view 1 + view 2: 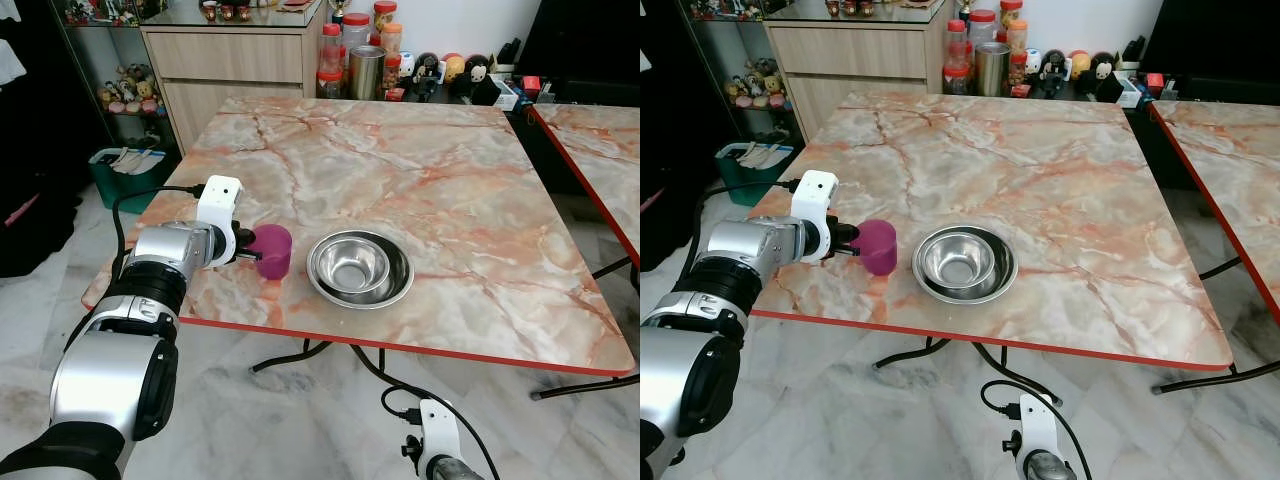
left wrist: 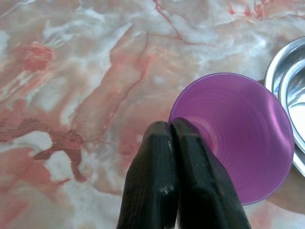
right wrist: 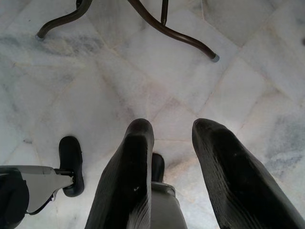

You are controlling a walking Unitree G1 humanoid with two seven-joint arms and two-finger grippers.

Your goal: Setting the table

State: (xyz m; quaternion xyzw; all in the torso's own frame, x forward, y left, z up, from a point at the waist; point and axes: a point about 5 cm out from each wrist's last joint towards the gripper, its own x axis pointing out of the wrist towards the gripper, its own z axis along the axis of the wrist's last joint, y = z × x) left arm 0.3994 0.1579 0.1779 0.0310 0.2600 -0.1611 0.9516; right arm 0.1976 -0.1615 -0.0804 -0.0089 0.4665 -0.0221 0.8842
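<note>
A purple plastic cup (image 1: 273,250) stands on the marble table (image 1: 400,150) near its front left edge. Just to its right sits a steel bowl (image 1: 360,268), close to the cup; its rim (image 2: 284,90) also appears in the left wrist view. My left gripper (image 1: 249,256) reaches in from the left. Its fingertips (image 2: 164,131) are pressed together on the near rim of the cup (image 2: 238,138). My right gripper (image 3: 171,129) hangs below the table's front edge, open over the floor tiles, with nothing between its fingers.
Jars, a metal canister (image 1: 366,71) and small figurines stand beyond the table's far edge, beside a wooden cabinet (image 1: 235,60). A second marble table (image 1: 600,150) stands at the right. A green bin (image 1: 125,170) sits on the floor at the left. Curved table legs (image 3: 167,28) run under the table.
</note>
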